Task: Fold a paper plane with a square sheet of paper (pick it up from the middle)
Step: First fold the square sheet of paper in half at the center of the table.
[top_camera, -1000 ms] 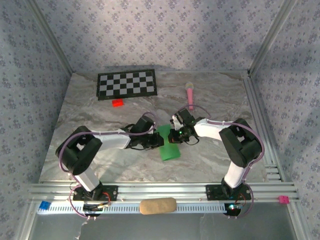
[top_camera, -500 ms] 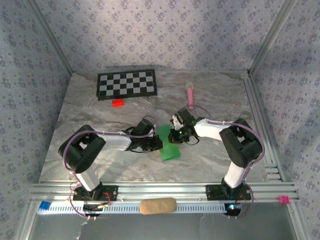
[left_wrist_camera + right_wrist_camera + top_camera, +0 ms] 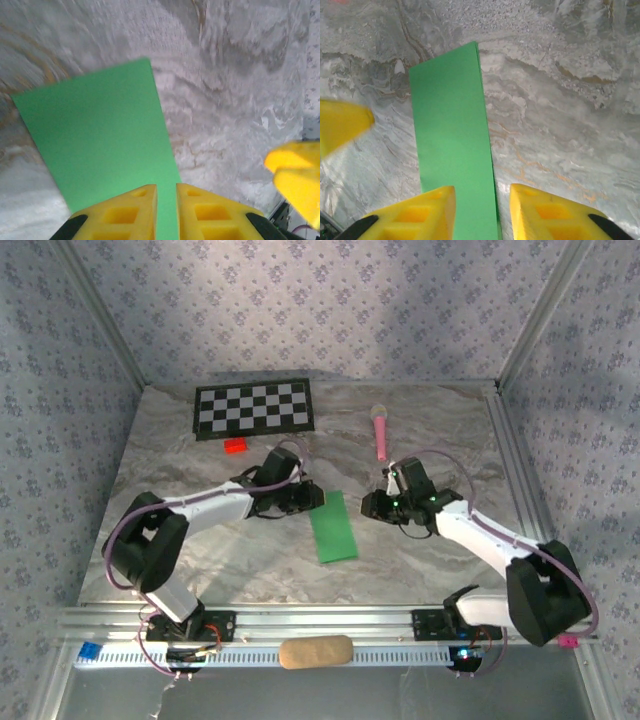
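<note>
Square sheet of paper (image 3: 333, 526), narrow strip — right hand (image 3: 482, 192) spread, left hand (image 3: 166, 190) barely parted, checkerboard (image 3: 253, 407) overhead

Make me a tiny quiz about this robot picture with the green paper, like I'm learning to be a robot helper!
1. True or false: the green paper lies flat on the table.
2. Which thing sits closest to the checkerboard? A. pink microphone toy B. red block C. green paper
3. On the right arm, are the jaws open or shut?
Key: 1 true; 2 B; 3 open.
</note>
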Robot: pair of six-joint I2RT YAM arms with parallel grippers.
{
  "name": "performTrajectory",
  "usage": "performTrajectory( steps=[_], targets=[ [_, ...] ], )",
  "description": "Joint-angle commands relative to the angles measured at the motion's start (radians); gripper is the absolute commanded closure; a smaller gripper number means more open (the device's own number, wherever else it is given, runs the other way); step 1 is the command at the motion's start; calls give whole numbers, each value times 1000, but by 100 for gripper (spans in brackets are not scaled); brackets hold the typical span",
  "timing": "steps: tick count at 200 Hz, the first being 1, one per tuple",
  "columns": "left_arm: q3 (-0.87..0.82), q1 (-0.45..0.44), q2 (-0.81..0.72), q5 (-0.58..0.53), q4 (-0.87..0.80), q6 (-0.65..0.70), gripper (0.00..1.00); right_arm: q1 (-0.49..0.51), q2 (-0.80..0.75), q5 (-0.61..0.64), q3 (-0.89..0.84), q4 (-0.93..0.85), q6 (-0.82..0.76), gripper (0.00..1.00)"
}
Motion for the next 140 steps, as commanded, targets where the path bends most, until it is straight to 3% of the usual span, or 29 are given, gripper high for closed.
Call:
performTrajectory(
  steps=[1, 34, 76, 140],
  targets=[
    [57, 38, 76, 71, -40, 40, 81, 4, -41, -24, -43, -32, 69, 64],
    [109, 69, 161, 94, -36, 49, 81, 27, -23, -97, -91, 0, 181, 61],
    [136, 83, 227, 100, -34, 53, 82, 93, 4, -83, -125, 27, 248, 59],
    [61, 99, 276, 87, 10, 70, 82, 126, 105, -144, -123, 61, 258, 54]
  ],
)
